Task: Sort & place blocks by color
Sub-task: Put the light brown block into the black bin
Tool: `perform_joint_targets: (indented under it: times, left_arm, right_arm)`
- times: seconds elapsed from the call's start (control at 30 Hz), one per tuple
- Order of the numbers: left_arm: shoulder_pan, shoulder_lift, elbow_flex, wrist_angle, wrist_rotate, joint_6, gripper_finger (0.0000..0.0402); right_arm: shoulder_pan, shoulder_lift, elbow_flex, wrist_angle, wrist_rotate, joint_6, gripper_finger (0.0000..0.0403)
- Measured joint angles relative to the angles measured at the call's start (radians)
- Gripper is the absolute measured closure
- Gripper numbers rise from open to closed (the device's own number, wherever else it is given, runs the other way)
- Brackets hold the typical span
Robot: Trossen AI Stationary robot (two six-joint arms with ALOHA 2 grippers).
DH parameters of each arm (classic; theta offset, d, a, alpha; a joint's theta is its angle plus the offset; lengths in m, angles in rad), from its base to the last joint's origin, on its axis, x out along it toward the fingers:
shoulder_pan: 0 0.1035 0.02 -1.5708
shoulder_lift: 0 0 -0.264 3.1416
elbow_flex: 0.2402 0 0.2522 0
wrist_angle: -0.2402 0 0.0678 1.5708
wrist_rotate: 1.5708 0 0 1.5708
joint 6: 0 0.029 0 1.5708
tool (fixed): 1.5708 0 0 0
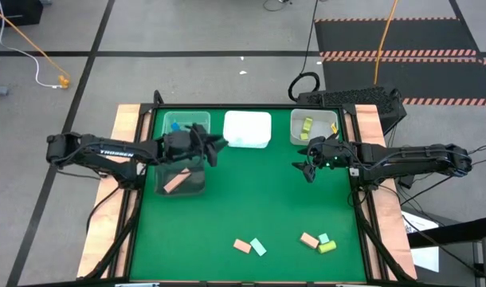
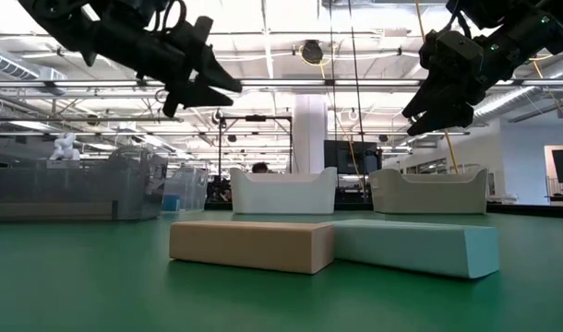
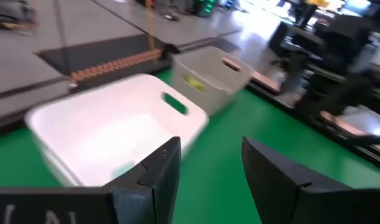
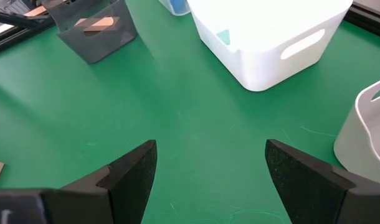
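My left arm reaches in from the table's left edge, wrist raised; left gripper [image 1: 215,146] hangs over the mat between the clear bin [image 1: 182,182] and the white bin [image 1: 248,130], fingers [image 3: 159,171] partly apart, nothing betw. them. Right arm comes in from the right edge; right gripper [image 1: 305,168] sits above bare mat just in front of the grey bin [image 1: 313,127], jaws wide, empty per right wrist view.

Blocks: a salmon bar [image 1: 174,183] lies diagonal in the clear bin; blue piece [image 1: 176,126] in the bin behind it; yellow-green pieces [image 1: 307,125] in the grey bin. Near the front edge: salmon block [image 1: 242,246] touching a mint block [image 1: 258,247], and a second cluster of salmon [image 1: 309,240], mint [image 1: 323,237] and yellow-green [image 1: 327,246] blocks.

Low view only: front salmon [image 2: 252,244] and mint [image 2: 415,246] bars lie flat, touching, both grippers well above. Right wrist view only: mint piece [image 4: 223,37] inside the white bin.
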Motion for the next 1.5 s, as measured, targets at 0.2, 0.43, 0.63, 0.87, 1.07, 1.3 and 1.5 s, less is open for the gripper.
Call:
perform_joint_targets:
  times: [0.2, 0.43, 0.63, 0.87, 1.07, 1.3, 1.5]
  left_arm:
    - [-0.107, 0.000, 0.000, 0.000, 0.043, -0.016, 0.0231]
    - [-0.252, 0.000, 0.000, 0.058, 0.040, -0.089, 0.0231]
    - [-0.352, 0.000, 0.000, 0.139, -0.016, -0.148, 0.0231]
    - [-0.443, 0.000, 0.000, 0.220, -0.157, -0.147, 0.0231]
    - [-0.479, 0.000, 0.000, 0.232, -0.280, -0.150, 0.0231]
    - [-0.486, 0.000, 0.000, 0.231, -0.307, -0.167, 0.0231]
    - [-0.475, 0.000, 0.000, 0.231, -0.308, -0.144, 0.0231]
  right_arm:
    - [0.000, 0.000, 0.000, 0.000, 0.000, 0.000, 0.0112]
    - [0.000, 0.000, 0.000, 0.000, 0.000, 0.000, 0.0112]
    - [0.000, 0.000, 0.000, 0.000, 0.000, 0.000, 0.0112]
    - [0.000, 0.000, 0.000, 0.072, 0.000, 0.069, 0.0112]
    - [0.000, 0.000, 0.000, 0.285, 0.000, 0.133, 0.0112]
    - [-0.003, 0.000, -0.018, 0.521, 0.001, 0.287, 0.0112]
    - [0.029, 0.000, -0.019, 0.499, -0.070, 0.425, 0.0112]
